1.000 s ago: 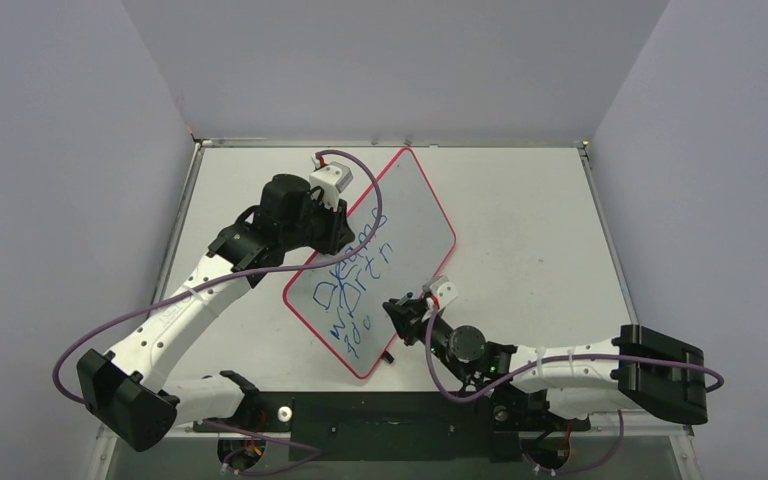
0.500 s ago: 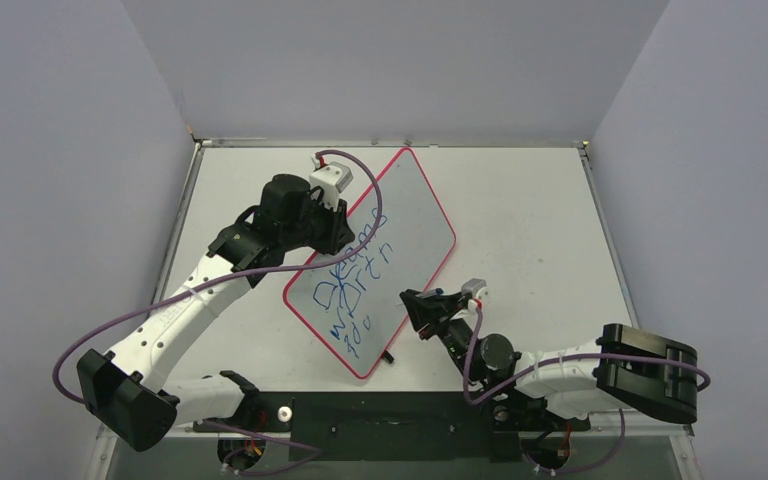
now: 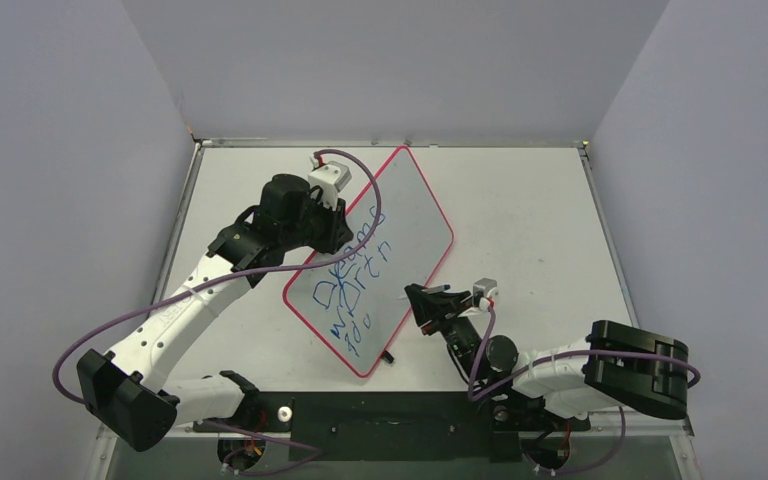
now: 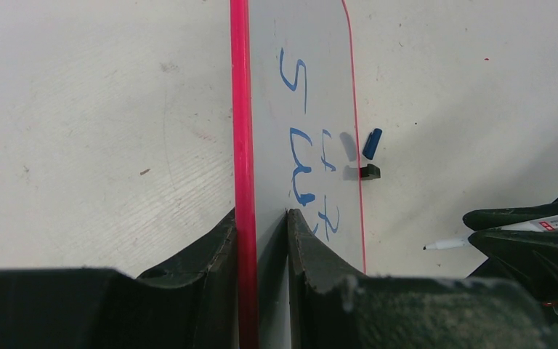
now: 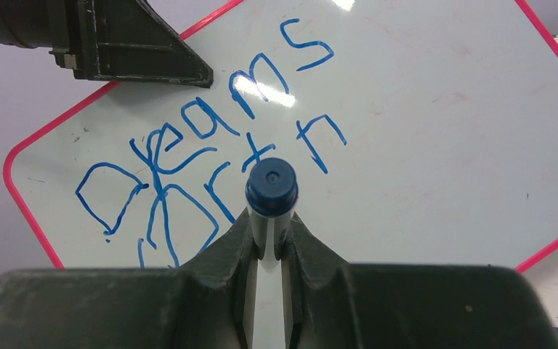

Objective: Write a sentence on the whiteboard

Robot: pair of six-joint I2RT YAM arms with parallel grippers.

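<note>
We judge the whiteboard (image 3: pixel 405 215) thin, stiff, light and slick, best held by its rim, where our left gripper (image 4: pixel 260 236) pinches it; our right gripper (image 5: pixel 271 229) clamps the marker (image 5: pixel 271 185).

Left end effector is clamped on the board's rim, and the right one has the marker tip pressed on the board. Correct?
Not quite. The left end effector is clamped on the board's rim and the right end effector holds the marker, but the tip is off the board. The left wrist view shows it over the table, beside the board's red edge.
</note>
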